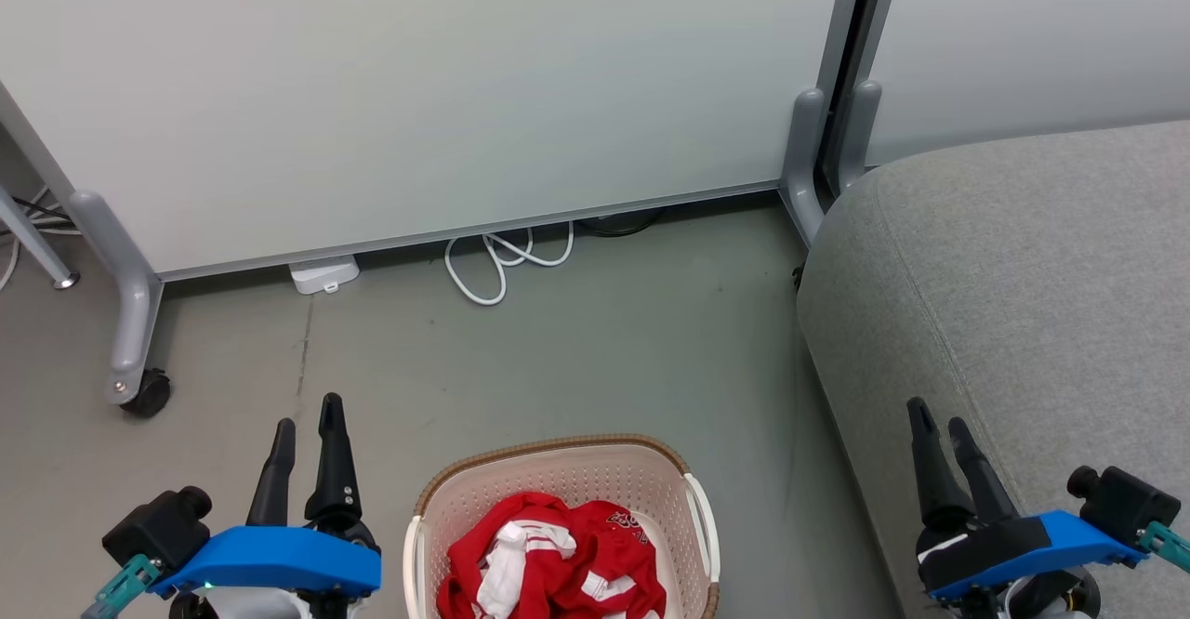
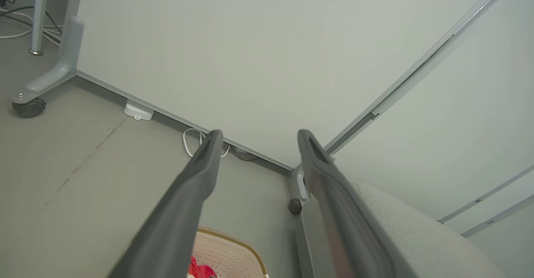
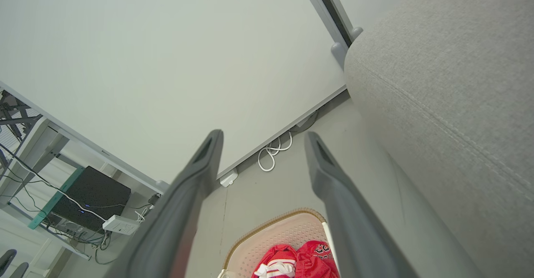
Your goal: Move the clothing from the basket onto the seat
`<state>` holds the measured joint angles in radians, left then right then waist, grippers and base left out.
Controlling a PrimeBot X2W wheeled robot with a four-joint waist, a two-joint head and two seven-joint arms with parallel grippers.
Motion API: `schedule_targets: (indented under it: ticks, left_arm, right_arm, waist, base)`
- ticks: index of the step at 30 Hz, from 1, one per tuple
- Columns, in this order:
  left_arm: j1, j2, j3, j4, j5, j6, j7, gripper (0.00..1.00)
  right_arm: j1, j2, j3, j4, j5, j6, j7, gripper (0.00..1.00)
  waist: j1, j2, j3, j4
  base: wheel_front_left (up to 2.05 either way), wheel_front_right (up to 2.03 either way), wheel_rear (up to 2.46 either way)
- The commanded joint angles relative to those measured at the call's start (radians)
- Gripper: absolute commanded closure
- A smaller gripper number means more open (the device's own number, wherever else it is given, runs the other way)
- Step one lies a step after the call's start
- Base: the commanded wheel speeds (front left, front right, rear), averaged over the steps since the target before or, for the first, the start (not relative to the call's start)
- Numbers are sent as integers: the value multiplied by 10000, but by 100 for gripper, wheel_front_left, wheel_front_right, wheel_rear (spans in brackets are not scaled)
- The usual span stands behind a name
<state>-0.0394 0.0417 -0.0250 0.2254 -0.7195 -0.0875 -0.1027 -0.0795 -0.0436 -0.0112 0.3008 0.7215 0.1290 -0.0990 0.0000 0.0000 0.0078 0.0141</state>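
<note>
So, your clothing [image 1: 558, 554] is sitting bunched up in the basket [image 1: 558, 447], which is down on the floor [image 1: 595, 340] just beside the seat [image 1: 1023, 275]. Your left gripper [image 1: 308, 413] and right gripper [image 1: 938, 415] both have fingers spread apart, nothing between them, one on each side of the basket.

Left gripper [image 1: 307, 414]: lower left of frame, fingers upward, jaws apart, empty. Right gripper [image 1: 937, 416]: lower right, same pose
</note>
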Motion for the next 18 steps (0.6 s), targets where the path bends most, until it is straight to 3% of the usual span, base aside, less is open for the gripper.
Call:
schedule_targets:
  ticks: [1, 18]
  left_arm:
    - [-182, 83, -62, -157, 370, 34, -118, 0]
    - [-167, 105, -337, 130, 2359, -80, -587, 0]
  right_arm:
    - [-264, -65, 28, -142, -366, 14, -114, 0]
    - [-257, -75, 254, -157, -2481, 18, -415, 0]
  waist:
    - [0, 0, 3, 5]
    - [0, 0, 1, 44]
  base:
    - [0, 0, 0]
    - [0, 0, 0]
